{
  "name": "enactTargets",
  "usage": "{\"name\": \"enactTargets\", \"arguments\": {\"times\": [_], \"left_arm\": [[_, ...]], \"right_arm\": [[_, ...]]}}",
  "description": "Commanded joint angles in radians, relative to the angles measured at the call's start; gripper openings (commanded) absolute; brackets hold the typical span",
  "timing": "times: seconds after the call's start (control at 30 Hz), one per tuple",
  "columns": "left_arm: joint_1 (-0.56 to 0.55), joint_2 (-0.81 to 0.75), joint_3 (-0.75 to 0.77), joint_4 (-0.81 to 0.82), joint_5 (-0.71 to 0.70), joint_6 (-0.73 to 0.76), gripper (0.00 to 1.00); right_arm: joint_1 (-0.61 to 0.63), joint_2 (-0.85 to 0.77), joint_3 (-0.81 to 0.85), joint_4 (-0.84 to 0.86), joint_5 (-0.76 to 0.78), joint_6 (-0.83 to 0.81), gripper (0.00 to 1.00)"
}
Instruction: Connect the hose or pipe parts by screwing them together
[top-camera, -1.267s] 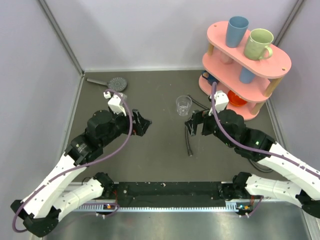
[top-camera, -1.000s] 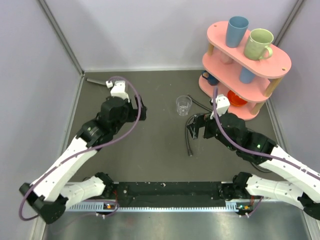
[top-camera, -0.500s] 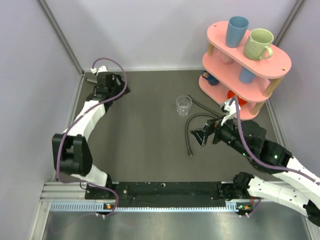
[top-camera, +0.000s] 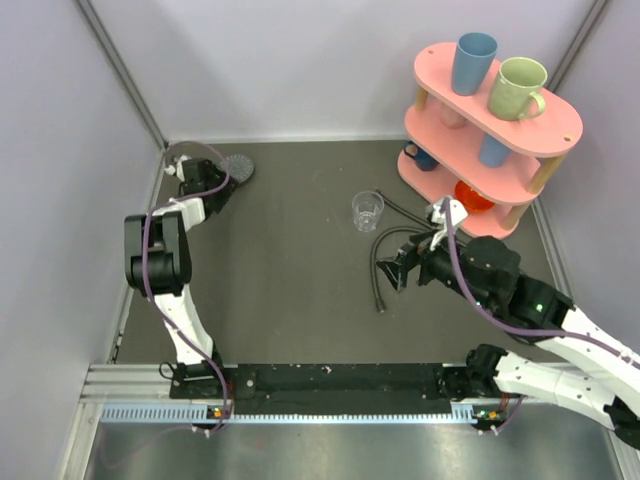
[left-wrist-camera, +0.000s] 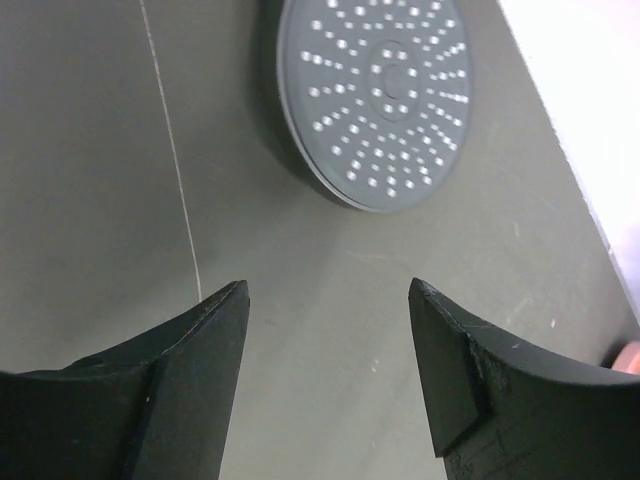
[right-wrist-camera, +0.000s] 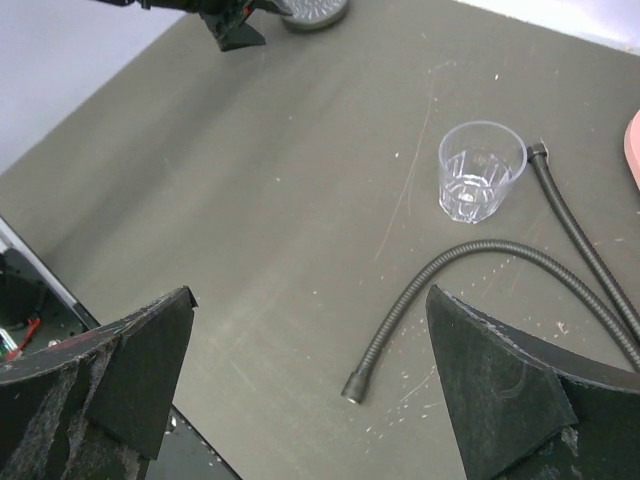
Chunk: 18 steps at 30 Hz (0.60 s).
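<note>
The hand shower (left-wrist-camera: 375, 100), upper middle of the left wrist view, has a smooth satin-grey face dotted with paler nozzles; the table (left-wrist-camera: 90, 150) is matt dark grey, finely scratched; the hose (right-wrist-camera: 390, 325) looks dark and ribbed; the cup (right-wrist-camera: 480, 185) is clear, glossy; the right end effector (right-wrist-camera: 308, 300) has grainy matt black fingers (right-wrist-camera: 500, 400).

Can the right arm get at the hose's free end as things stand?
Probably yes: its fingers stand open near the hose, whose end lies on bare table, clear of the glass cup.
</note>
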Motion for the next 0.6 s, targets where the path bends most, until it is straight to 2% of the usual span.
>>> {"name": "enactTargets", "arguments": {"times": [0.0, 0.2, 0.43, 0.57], "left_arm": [[0.028, 0.069, 0.084, 0.097, -0.005, -0.033, 0.7], [0.082, 0.156, 0.142, 0.155, -0.048, -0.048, 0.7], [0.102, 0.334, 0.441, -0.006, -0.113, -0.066, 0.69], [0.105, 0.374, 0.527, -0.077, -0.186, -0.091, 0.68]], "right_arm": [[0.006, 0.044, 0.043, 0.054, 0.018, -0.04, 0.98], [0.008, 0.101, 0.027, 0.091, 0.033, -0.055, 0.98], [0.006, 0.173, 0.023, 0.12, 0.078, -0.098, 0.98], [0.006, 0.211, 0.04, 0.124, 0.099, -0.111, 0.98]]}}
